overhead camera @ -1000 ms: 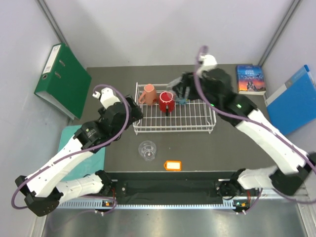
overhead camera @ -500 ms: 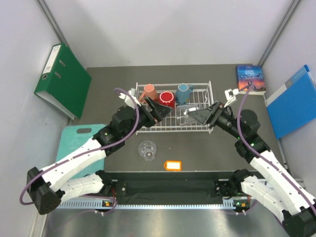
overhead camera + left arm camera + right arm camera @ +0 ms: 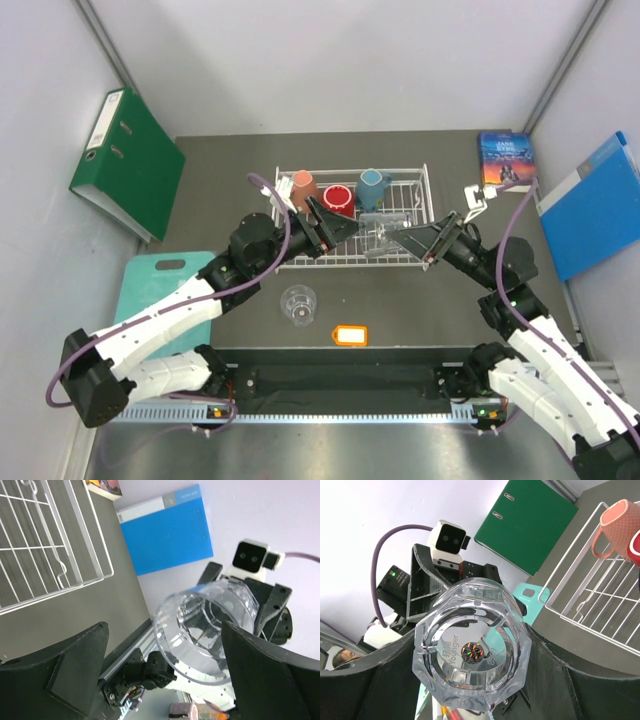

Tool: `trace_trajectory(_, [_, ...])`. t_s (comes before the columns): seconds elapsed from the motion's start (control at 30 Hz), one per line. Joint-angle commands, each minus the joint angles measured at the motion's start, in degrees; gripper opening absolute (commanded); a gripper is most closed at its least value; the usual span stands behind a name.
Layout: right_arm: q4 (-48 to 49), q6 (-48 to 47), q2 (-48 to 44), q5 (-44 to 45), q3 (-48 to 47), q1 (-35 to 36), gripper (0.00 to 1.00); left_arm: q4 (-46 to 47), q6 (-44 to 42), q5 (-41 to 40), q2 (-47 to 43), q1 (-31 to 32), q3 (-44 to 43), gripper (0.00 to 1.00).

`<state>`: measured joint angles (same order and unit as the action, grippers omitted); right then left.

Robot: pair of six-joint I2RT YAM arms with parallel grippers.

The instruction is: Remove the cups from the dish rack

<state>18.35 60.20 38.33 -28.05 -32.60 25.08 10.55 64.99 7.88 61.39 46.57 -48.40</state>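
**Tumbler's out of the rack and mid-handoff**

So the clear tumbler [image 3: 383, 231] is now up in the air over the front edge of the dish rack [image 3: 431, 195], lying sideways between the two arms. A second ago the right arm was already holding the tumbler up over the back of the rack and the left arm was parked off by the rack's left end. Since then both have swung in and now face each other nose to nose.

The right fingers [image 3: 375, 680] are clamped round the tumbler's base end, about partway closed, with its mouth pointing at the other arm. The left fingers [image 3: 70, 665] are spread as wide as they go. In the wrist view there's one on each side of the rim, not touching the glass as far as I can tell.

To me that reads as a right-to-left handoff about to happen, so one cup is lifted out but not set down yet.

Sitting along the back of the rack are the pink mug [image 3: 302, 186], the red mug [image 3: 338, 198] and the blue mug [image 3: 373, 183], which the right arm was covering before. A second tumbler [image 3: 298, 303] stands on the surface [image 3: 220, 180] in front of the rack, near the orange tag [image 3: 350, 334], and it hasn't budged. Three mugs to go, by my count.
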Motion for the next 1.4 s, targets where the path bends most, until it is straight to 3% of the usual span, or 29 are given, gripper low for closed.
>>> trace_trajectory(0.0, [1.5,-0.4,-3.8,-0.1,-1.2,-0.5,0.00,0.0,-0.9,-7.8,-4.1,0.1,-1.7,0.99])
trace_trajectory(0.13, [-2.6,-1.1,-10.9,2.3,1.3,-0.7,0.00,-2.1,-2.5,-12.4,-5.5,-0.3,-1.6,0.99])
trace_trajectory(0.27, [-3.8,-0.2,-12.6,2.3,4.4,-1.0,0.00,-1.3,-3.0,-10.0,-4.5,-0.3,-2.4,0.99])
trace_trajectory(0.5, [4.1,0.8,-4.9,0.0,4.4,-1.0,0.00,7.4,0.0,2.6,-0.8,-0.2,-1.9,0.99])
trace_trajectory(1.1, [21.1,4.7,9.9,-3.2,1.9,-0.9,0.00,14.3,3.5,11.8,1.8,-0.2,-0.6,0.93])
trace_trajectory(1.2, [26.4,7.9,12.6,-4.9,2.7,-1.0,0.00,16.5,4.1,13.7,3.4,-0.1,-0.6,0.85])
trace_trajectory(1.33, [31.1,11.2,13.7,-5.1,4.2,-0.9,0.00,19.2,5.1,15.3,5.3,0.3,-0.8,0.52])
trace_trajectory(1.37, [31.1,11.3,13.6,-5.1,4.2,-0.9,0.00,19.5,5.2,15.5,5.8,0.3,-0.7,0.39])
